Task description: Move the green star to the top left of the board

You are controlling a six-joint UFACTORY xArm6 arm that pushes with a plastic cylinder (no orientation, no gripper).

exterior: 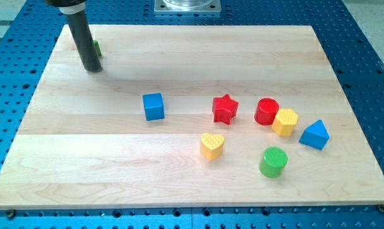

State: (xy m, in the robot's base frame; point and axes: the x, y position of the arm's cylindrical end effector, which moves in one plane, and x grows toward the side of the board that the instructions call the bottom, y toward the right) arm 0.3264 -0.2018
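Now my tip (92,69) at board (179,184) top left, hiding most of green star (97,47); no claw, nothing held.

light: bright, even | shadows: soft, short beside blocks | glare: faint on board (179,63) | focus: sharp

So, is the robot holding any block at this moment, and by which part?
Nothing is held: the arm ends in a plain rod. My tip stands at the board's top left, against the green star, which is mostly hidden behind the rod.
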